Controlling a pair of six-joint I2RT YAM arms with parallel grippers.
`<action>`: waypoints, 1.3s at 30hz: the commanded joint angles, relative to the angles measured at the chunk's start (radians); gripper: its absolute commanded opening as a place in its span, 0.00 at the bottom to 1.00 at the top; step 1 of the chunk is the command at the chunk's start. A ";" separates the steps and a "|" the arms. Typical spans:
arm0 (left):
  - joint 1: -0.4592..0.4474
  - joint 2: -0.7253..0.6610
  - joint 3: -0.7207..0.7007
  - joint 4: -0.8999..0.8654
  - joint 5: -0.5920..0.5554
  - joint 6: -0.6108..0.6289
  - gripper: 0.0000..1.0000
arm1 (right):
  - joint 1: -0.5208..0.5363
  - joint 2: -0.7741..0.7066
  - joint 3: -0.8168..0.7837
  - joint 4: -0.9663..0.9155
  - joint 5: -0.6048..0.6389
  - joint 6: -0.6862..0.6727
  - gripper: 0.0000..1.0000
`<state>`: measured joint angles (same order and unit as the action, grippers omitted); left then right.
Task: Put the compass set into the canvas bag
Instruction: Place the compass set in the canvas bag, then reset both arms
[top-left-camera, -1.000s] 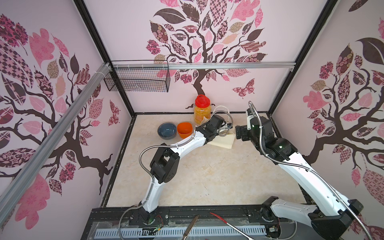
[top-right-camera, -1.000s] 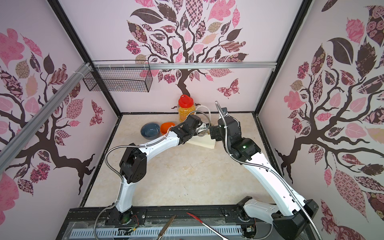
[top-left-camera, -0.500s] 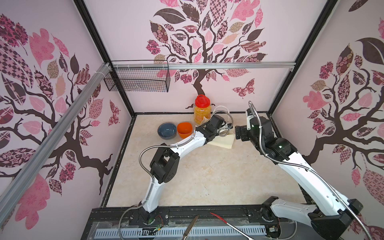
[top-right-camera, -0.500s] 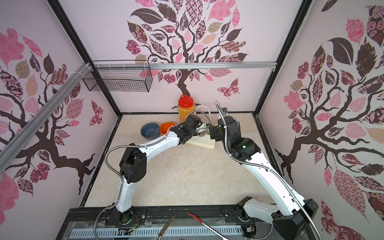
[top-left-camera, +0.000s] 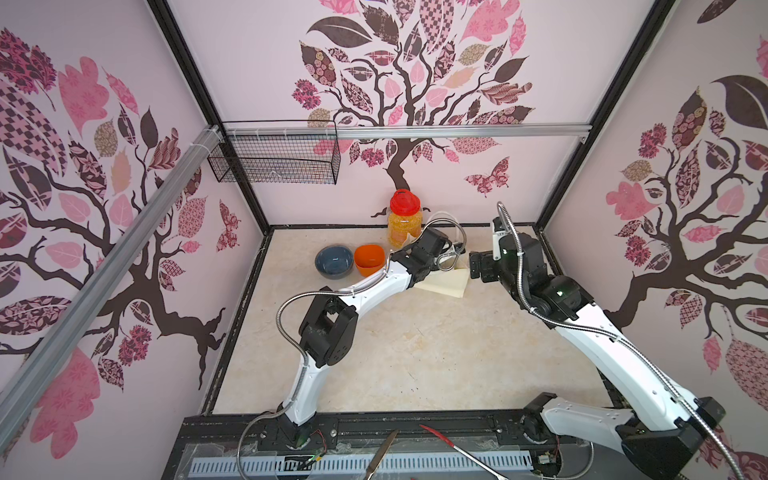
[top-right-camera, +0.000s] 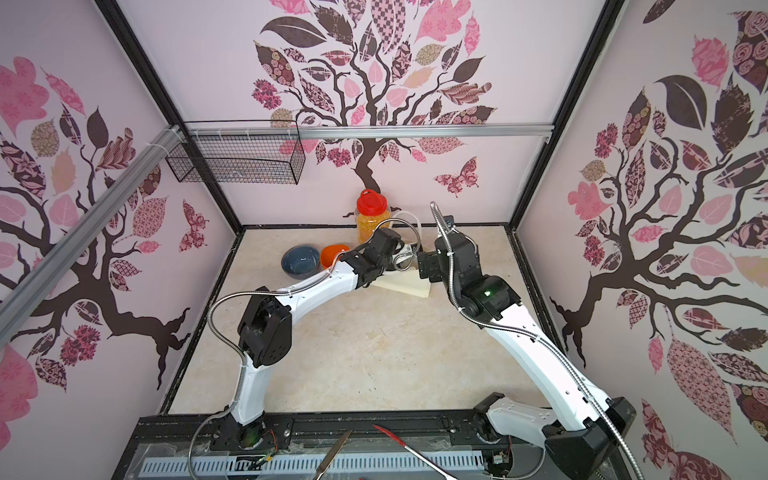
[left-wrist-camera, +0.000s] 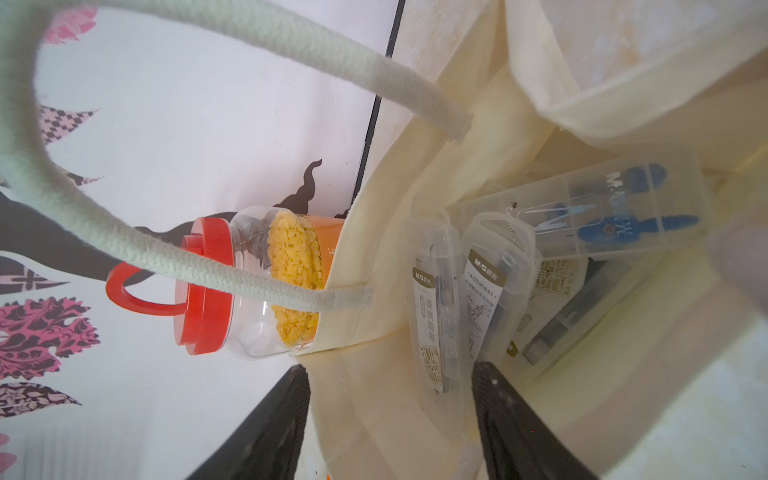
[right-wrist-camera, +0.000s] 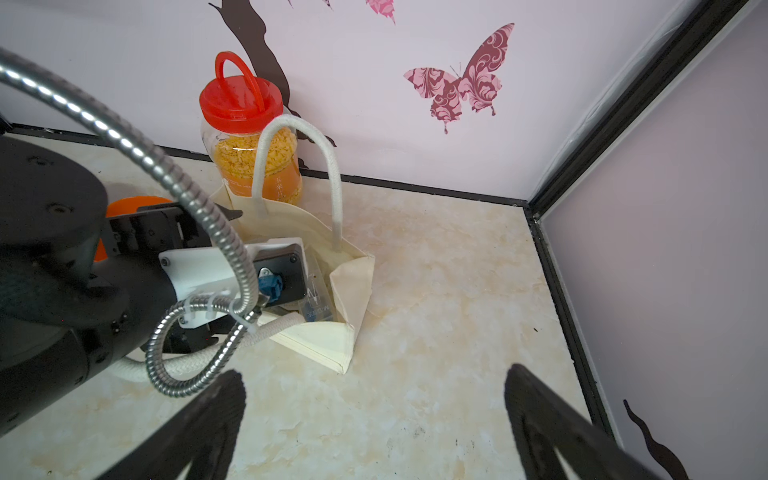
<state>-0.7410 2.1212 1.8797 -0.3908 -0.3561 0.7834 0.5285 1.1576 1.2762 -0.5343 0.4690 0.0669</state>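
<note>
The compass set is a frosted clear case with a blue compass showing through. It lies inside the canvas bag, leaning on an inner wall beside two narrower clear cases with brown labels.

Only my left wrist view looks down into the bag. In both top views my left arm covers the mouth, so just the cream outer side shows. My right wrist view catches one corner of the case in the opening. It also shows one rope handle standing up.

My left hand is released, its black fingers apart at the bag's mouth and pinching nothing. My right hand is spread wide and empty above the bench.

The red-lidded jar stands just behind the bag at the back wall. Bare bench runs from the bag to the black corner frame.
</note>
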 joint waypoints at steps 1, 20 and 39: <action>0.048 -0.114 0.139 -0.034 0.047 -0.159 0.68 | -0.002 0.014 0.030 0.032 0.024 -0.017 1.00; 0.594 -0.866 -0.599 0.059 0.209 -0.879 0.98 | -0.315 0.064 -0.345 0.614 0.007 -0.041 1.00; 0.698 -0.650 -1.398 1.020 -0.101 -0.858 0.98 | -0.469 0.345 -1.032 1.707 -0.194 0.021 1.00</action>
<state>-0.0463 1.4452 0.5529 0.2756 -0.4183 -0.0765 0.0593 1.4578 0.3107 0.8833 0.3485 0.1207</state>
